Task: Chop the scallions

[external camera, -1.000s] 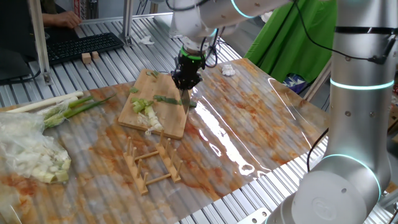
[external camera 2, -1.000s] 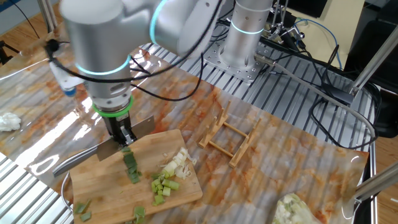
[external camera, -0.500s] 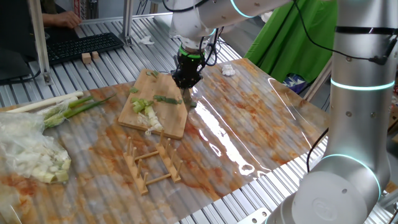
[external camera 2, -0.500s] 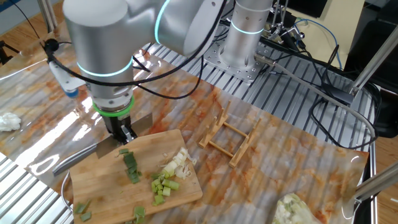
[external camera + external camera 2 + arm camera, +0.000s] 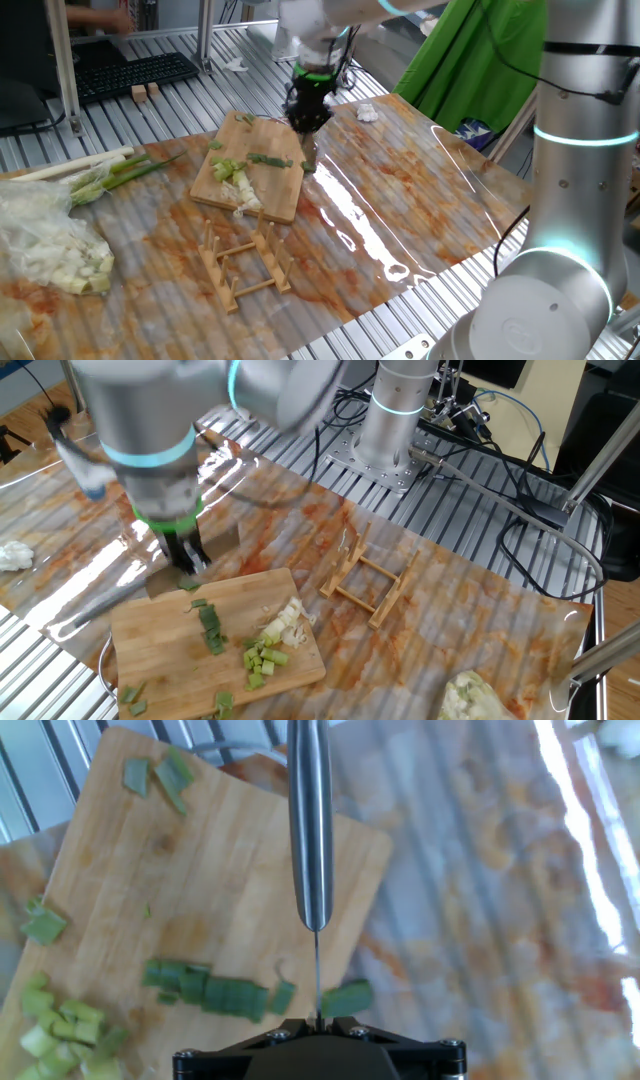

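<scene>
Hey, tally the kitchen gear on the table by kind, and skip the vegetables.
cutting board: 1
knife: 1
wooden rack: 1
Total: 3

1. Bright, even overhead light throughout.
2. White glare streaks run across the plastic sheet (image 5: 380,220) covering the tabletop.
3. The arm (image 5: 150,420) is smeared by motion blur.
4. In the hand view, the background is soft.
</scene>
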